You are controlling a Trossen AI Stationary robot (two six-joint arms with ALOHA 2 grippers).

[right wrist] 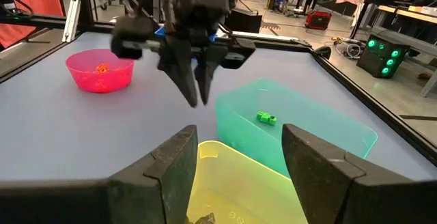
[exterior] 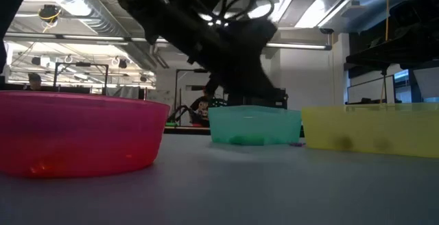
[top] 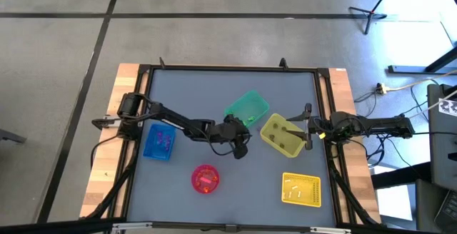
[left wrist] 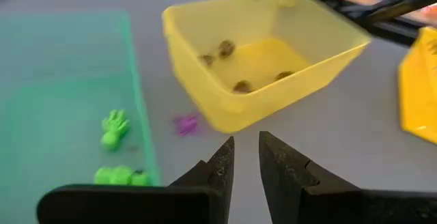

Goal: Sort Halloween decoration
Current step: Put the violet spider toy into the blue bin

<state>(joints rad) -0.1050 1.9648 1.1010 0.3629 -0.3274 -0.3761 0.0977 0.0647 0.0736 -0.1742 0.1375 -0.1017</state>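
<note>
A small purple trinket (left wrist: 185, 123) lies on the counter between the green bin (left wrist: 68, 101) and the yellow bin (left wrist: 266, 53); 2 green trinkets (left wrist: 115, 128) lie inside the green bin.

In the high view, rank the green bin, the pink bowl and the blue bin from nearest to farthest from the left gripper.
From the left gripper:
1. Green bin, just beyond it, toward the table's far side.
2. Pink bowl, on the near side, toward the left arm's base.
3. Blue bin, by the table's left edge.
</note>
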